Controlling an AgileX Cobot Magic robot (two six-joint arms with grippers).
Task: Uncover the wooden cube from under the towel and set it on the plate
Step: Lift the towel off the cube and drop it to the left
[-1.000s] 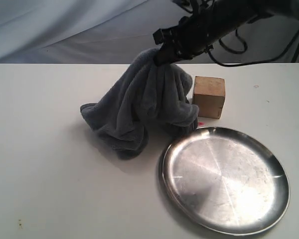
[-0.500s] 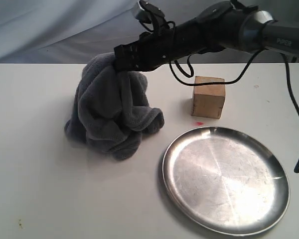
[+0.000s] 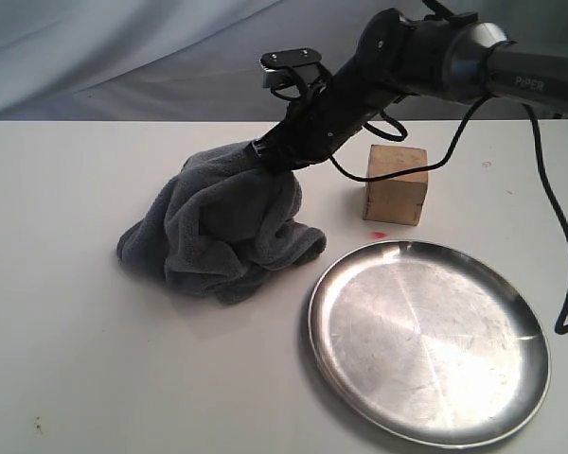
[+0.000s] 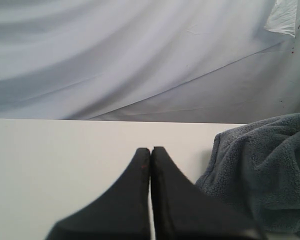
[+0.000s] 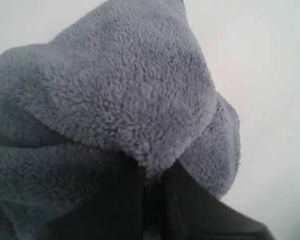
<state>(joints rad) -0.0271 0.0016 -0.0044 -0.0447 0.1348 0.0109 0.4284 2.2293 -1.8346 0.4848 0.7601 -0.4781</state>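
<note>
The plate (image 3: 426, 340) lies empty nearest the camera. At its ten o'clock the towel (image 3: 218, 236), hauled leftward in the past second, sags onto the table (image 3: 76, 331), with the right gripper (image 3: 270, 156) clamped on its peak. At twelve o'clock the wooden cube (image 3: 396, 184) stands bare: uncovering looks done, and the transfer remains. The left gripper (image 4: 150, 155), jaws together, holds nothing.

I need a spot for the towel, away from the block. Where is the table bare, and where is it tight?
The table is bare left of the towel and in front of it, up to the rim of the plate. The plate itself holds nothing. It is tight where towel, block and plate rim come close together.
</note>
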